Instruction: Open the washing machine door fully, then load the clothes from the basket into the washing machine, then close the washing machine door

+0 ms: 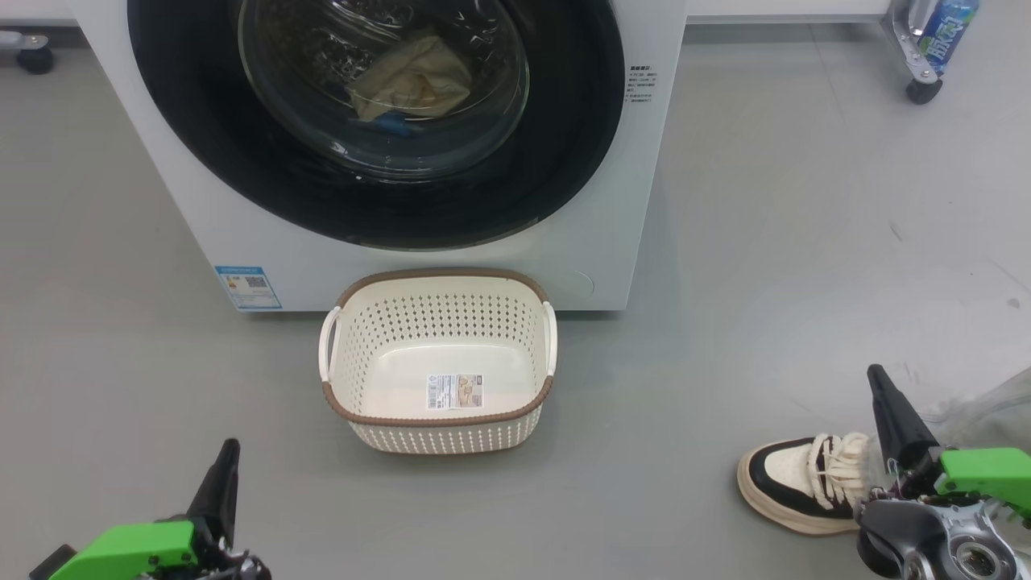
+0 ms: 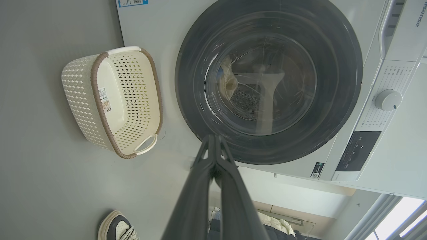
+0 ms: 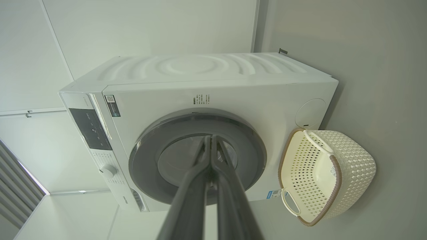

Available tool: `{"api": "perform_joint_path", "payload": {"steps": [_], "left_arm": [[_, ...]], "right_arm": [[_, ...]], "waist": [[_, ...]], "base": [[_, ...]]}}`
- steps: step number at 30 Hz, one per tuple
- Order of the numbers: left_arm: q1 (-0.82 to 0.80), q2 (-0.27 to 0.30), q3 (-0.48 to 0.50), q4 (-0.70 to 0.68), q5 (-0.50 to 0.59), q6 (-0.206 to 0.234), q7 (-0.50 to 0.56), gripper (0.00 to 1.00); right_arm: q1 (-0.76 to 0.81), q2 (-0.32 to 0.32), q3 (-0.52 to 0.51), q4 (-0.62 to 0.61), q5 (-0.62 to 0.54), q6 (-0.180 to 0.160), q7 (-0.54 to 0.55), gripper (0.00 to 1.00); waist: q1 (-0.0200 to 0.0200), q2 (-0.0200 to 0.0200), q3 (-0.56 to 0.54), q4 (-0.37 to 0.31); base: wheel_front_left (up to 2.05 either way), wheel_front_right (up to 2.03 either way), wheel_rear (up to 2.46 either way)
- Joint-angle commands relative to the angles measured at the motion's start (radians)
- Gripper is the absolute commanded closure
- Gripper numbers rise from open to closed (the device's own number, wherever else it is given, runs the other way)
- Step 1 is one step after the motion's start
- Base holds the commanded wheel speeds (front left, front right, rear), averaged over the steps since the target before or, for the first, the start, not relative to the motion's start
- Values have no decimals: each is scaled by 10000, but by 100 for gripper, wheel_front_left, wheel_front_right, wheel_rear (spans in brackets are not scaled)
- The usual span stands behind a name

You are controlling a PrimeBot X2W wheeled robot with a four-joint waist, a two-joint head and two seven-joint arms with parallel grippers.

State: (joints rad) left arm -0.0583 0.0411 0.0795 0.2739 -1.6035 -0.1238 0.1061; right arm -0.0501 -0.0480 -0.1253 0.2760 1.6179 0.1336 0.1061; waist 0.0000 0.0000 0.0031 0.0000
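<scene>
The white washing machine [image 1: 201, 217] stands ahead with its black-rimmed round door [image 1: 564, 145] shut against the front. Cream-yellow clothes [image 1: 415, 80] with a small blue bit lie inside, seen through the glass. On the floor before the machine sits the cream basket [image 1: 439, 358], holding nothing but the label on its floor. My left gripper [image 1: 225, 451] is low at the left, shut, holding nothing. Low at the right, my right gripper [image 1: 878, 379] is likewise shut on nothing. Both wrist views show the door [image 2: 267, 83] [image 3: 196, 160], the basket [image 2: 113, 100] [image 3: 327, 173] and closed fingertips [image 2: 211, 140] [image 3: 210, 140].
A person's cream-and-black sneaker [image 1: 805, 483] stands on the grey floor right beside my right gripper. A wheeled metal frame leg with a blue bottle [image 1: 938, 32] is at the far right back. A castor [image 1: 36, 58] sits at the far left.
</scene>
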Motion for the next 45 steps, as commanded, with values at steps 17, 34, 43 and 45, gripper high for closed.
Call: {"api": "perform_joint_path", "payload": {"steps": [17, 34, 43, 45], "left_arm": [[-497, 91, 342, -288, -52, -69, 70, 100], [-497, 91, 342, -288, -52, -69, 70, 100], [-497, 91, 341, -288, -53, -69, 70, 100], [-497, 91, 341, -288, -53, -69, 70, 100]], "right_arm": [[-576, -44, 136, -314, -76, -29, 54, 100], [-577, -38, 128, -313, -83, -29, 60, 100], [-577, -36, 125, -313, -85, -29, 63, 100], [-577, -36, 124, -313, -86, -29, 63, 100]], "waist": [[0, 0, 0, 0], [0, 0, 0, 0], [0, 0, 0, 0], [0, 0, 0, 0]], "base": [[0, 0, 0], [0, 0, 0], [0, 0, 0], [0, 0, 0]]}}
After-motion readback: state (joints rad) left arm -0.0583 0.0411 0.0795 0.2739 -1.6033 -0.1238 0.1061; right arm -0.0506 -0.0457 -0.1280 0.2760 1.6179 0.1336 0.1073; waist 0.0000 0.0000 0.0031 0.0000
